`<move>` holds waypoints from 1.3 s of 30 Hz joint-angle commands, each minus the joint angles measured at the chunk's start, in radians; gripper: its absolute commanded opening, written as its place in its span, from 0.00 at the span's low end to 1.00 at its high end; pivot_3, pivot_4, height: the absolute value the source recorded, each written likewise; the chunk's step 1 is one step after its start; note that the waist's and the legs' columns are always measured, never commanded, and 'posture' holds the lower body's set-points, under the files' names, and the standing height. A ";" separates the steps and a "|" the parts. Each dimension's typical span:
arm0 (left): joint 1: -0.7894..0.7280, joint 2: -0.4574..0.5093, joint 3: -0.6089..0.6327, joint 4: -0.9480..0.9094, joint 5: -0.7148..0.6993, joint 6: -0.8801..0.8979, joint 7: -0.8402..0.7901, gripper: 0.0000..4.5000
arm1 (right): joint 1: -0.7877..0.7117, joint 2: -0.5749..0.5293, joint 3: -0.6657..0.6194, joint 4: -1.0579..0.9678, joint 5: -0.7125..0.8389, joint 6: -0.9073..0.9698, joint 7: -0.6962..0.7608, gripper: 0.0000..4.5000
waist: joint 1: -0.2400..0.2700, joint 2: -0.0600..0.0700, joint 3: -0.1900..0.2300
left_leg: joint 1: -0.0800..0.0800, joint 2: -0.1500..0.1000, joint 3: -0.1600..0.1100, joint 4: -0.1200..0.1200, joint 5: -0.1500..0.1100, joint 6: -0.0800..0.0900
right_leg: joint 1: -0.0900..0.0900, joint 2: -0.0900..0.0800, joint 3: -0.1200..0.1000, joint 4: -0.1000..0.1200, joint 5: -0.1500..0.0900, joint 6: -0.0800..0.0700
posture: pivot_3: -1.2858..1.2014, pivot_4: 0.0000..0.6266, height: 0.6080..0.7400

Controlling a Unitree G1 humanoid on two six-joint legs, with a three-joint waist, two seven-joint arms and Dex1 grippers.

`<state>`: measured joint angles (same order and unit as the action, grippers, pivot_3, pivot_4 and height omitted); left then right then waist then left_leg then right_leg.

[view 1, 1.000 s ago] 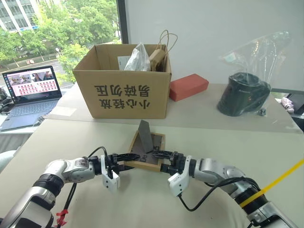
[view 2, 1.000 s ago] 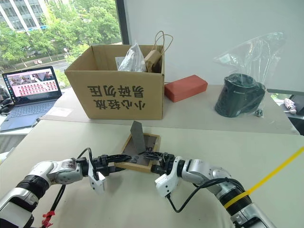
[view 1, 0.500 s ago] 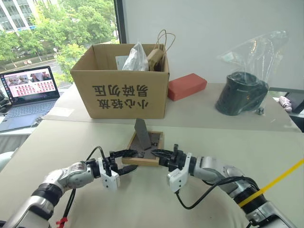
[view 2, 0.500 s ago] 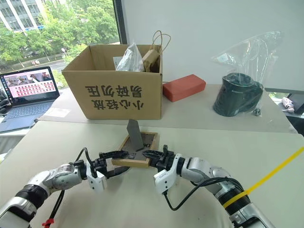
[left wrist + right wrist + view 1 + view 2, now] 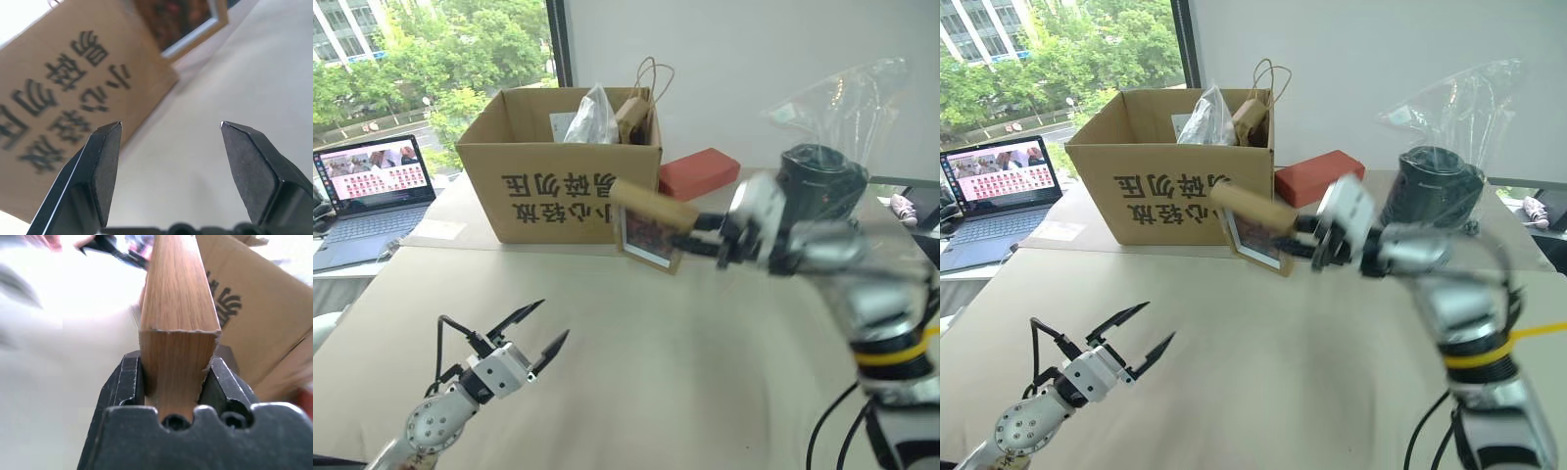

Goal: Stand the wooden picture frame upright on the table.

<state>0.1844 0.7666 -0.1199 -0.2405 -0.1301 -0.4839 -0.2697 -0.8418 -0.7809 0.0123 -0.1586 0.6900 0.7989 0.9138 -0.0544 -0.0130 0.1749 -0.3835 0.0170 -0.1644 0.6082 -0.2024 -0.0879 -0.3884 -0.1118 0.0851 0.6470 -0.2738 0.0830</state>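
The wooden picture frame [image 5: 649, 235] hangs in the air above the table [image 5: 685, 372], just in front of the cardboard box. It is tilted, its light-wood top edge toward me and its red portrait showing below. My right gripper [image 5: 703, 235] is shut on the frame's right edge; in the right wrist view the jaws clamp the wooden rail [image 5: 177, 308]. Low at the near left, my left gripper [image 5: 555, 318] stands open and apart from the frame. Its two black fingers [image 5: 105, 161] are spread wide with nothing between them.
A big cardboard box [image 5: 558, 186] with printed characters and bags inside stands behind the frame. A red block [image 5: 700, 173] and a black object under clear plastic [image 5: 818, 176] sit on the far table. A laptop [image 5: 372, 181] is open at the far left.
My right gripper has lifted the frame off the table and rolled it so the portrait faces me. My left gripper has opened off the frame's edge and drawn back toward me.
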 commanded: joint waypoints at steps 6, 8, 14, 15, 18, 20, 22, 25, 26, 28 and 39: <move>0.026 -0.013 0.070 -0.231 -0.347 0.378 -0.153 0.77 | 0.004 0.057 -0.001 0.118 0.112 0.314 -0.042 0.27 | -0.002 0.000 0.000 | -0.003 0.000 0.001 0.000 0.000 0.001 | -0.003 0.000 0.001 0.000 0.000 0.000 | 0.52 0.24 1.00; 0.032 -0.016 0.085 -0.261 -0.361 0.419 -0.174 0.77 | 0.033 0.074 0.013 0.116 0.097 0.300 -0.035 0.27 | -0.005 0.000 0.001 | -0.004 0.000 0.001 0.000 -0.001 0.001 | -0.004 0.000 0.001 0.000 0.000 0.001 | 0.52 0.24 1.00; 0.041 -0.038 0.130 -0.286 -0.340 0.465 -0.221 0.77 | 0.090 0.095 0.037 0.130 0.068 0.287 -0.015 0.27 | -0.012 0.001 0.001 | -0.005 0.000 0.001 0.001 -0.001 0.001 | -0.005 0.000 0.001 0.000 0.000 0.001 | 0.52 0.24 1.00; 0.040 -0.043 0.139 -0.287 -0.340 0.472 -0.226 0.77 | 0.094 0.097 0.037 0.135 0.064 0.286 -0.015 0.27 | -0.012 0.001 0.001 | -0.005 0.000 0.001 0.001 -0.001 0.001 | -0.005 0.000 0.001 0.000 0.000 0.001 | 0.52 0.24 1.00; 0.041 -0.057 0.153 -0.296 -0.328 0.483 -0.242 0.78 | 0.100 0.097 0.033 0.139 0.052 0.277 -0.015 0.38 | -0.014 0.001 0.001 | -0.004 0.000 0.002 0.001 -0.001 0.001 | -0.004 0.000 0.001 0.000 0.000 0.001 | 0.52 0.24 1.00; 0.043 -0.070 0.156 -0.305 -0.324 0.496 -0.245 0.78 | 0.103 0.095 0.030 0.137 0.047 0.272 -0.012 0.54 | -0.013 0.001 0.001 | -0.004 0.000 0.002 0.001 -0.001 0.001 | -0.004 0.000 0.001 0.000 0.000 0.001 | 0.52 0.24 1.00; 0.040 -0.083 0.154 -0.316 -0.313 0.508 -0.246 0.78 | 0.104 0.089 0.024 0.129 0.043 0.272 -0.006 0.69 | -0.013 0.001 0.001 | -0.005 0.000 0.001 0.002 -0.001 0.001 | -0.004 0.000 0.001 0.000 0.000 0.001 | 0.52 0.24 1.00; 0.030 -0.102 0.150 -0.333 -0.301 0.535 -0.243 0.78 | 0.116 0.062 -0.004 0.106 0.049 0.282 0.003 0.90 | -0.013 0.000 0.001 | -0.005 0.000 0.001 0.002 -0.001 0.001 | -0.005 0.000 0.001 -0.001 0.000 0.001 | 0.52 0.24 1.00; 0.026 -0.108 0.150 -0.337 -0.297 0.543 -0.243 0.78 | 0.123 0.047 -0.015 0.094 0.054 0.285 0.009 0.90 | -0.012 0.000 0.001 | -0.005 0.000 0.001 0.002 -0.001 0.001 | -0.005 0.000 0.001 -0.001 0.000 0.001 | 0.52 0.24 1.00; 0.019 -0.118 0.158 -0.336 -0.292 0.559 -0.246 0.78 | 0.149 0.004 -0.057 0.050 0.082 0.305 0.020 0.90 | -0.007 0.000 0.001 | -0.006 0.000 0.001 0.002 -0.001 0.001 | -0.005 0.000 0.001 -0.001 0.000 0.001 | 0.52 0.24 1.00; -0.019 -0.348 0.256 -0.283 -0.296 0.783 0.037 0.78 | 0.615 0.061 -0.331 -0.415 -0.038 0.288 -0.434 0.90 | 0.006 -0.004 0.000 | -0.005 0.000 0.002 0.004 -0.002 0.002 | -0.002 0.000 0.001 -0.003 -0.001 0.003 | 0.52 0.24 1.00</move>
<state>0.1694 0.4604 0.1196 -0.5166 -0.4317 0.2680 -0.3127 -0.2505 -0.8365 -0.2850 -0.4844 0.7491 1.1200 0.7239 -0.0484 -0.0167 0.1753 -0.3873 0.0170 -0.1625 0.6119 -0.2040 -0.0855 -0.3895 -0.1113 0.0858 0.6439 -0.2763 0.0882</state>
